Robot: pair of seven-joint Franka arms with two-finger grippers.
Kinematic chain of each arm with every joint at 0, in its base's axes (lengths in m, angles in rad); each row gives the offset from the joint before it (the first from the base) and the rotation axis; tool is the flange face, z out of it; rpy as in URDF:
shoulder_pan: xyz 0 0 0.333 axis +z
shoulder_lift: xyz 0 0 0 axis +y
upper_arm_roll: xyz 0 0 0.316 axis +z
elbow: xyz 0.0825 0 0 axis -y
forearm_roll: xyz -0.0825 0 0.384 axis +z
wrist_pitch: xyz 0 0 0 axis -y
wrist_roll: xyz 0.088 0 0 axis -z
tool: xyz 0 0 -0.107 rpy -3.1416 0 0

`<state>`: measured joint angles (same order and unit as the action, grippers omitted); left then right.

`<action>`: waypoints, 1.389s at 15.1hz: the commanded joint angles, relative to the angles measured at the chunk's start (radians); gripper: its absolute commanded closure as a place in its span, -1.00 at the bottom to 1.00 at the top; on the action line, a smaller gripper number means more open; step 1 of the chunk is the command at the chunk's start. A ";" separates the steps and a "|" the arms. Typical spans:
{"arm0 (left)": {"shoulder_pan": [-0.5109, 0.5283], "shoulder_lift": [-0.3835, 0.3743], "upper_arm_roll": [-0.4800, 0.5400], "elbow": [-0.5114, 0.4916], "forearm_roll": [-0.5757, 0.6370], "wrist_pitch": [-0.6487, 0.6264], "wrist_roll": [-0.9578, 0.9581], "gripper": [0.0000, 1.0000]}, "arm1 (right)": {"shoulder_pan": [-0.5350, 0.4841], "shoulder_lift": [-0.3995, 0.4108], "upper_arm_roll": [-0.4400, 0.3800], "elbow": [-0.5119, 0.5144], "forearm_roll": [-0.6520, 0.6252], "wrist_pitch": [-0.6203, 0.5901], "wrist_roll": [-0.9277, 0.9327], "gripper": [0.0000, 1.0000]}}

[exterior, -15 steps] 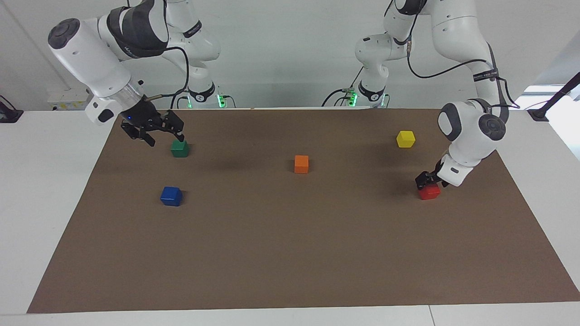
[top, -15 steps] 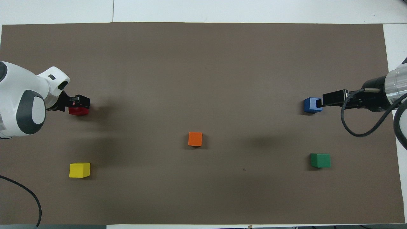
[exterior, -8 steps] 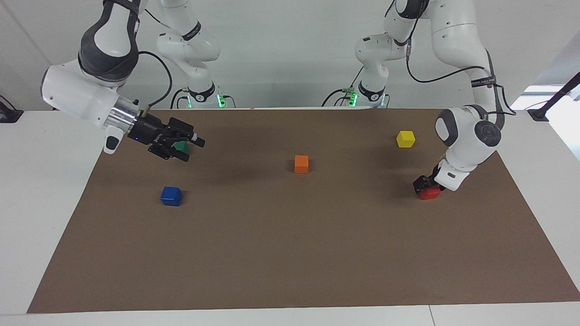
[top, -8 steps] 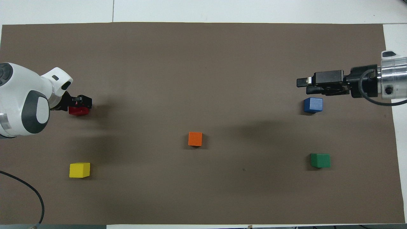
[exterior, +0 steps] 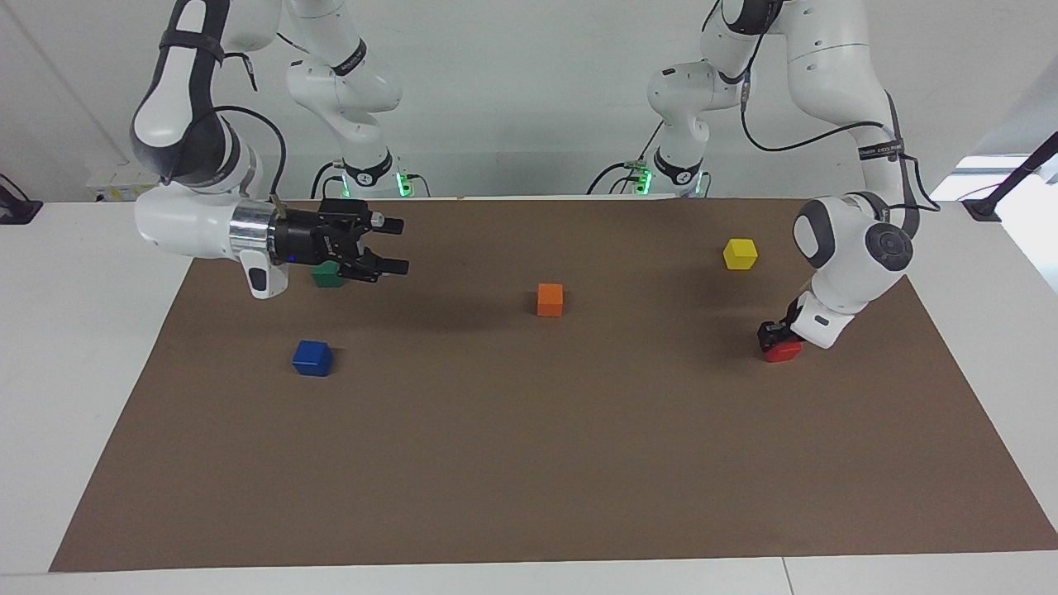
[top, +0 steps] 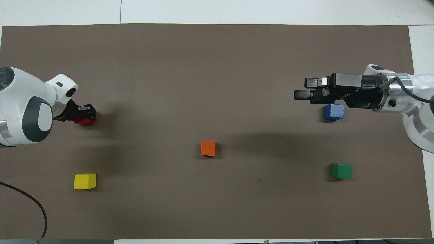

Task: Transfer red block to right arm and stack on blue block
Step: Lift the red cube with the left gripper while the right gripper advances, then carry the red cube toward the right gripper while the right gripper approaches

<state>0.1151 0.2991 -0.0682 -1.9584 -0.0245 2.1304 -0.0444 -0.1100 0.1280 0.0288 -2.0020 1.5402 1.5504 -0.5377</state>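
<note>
Red block flat on mat (cube, no long axis), left pincer clamped.

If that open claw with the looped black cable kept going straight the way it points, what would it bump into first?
Probably nothing soon. The right gripper points level across the mat toward the left arm's end, raised above the blocks; the orange block sits lower, off that line, though depth is hard to judge.

Left gripper clamped red block; right gripper swung centreward.
</note>
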 commanded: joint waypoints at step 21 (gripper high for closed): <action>-0.136 -0.337 -0.013 -0.080 -1.081 -0.399 -1.035 1.00 | 0.179 0.285 0.005 -0.038 0.262 -0.300 -0.373 -1.00</action>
<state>0.0499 0.0227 -0.0946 -1.9590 -1.0271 1.6625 -0.9834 0.0410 0.4050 0.0310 -2.0206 1.7549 1.2272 -0.8504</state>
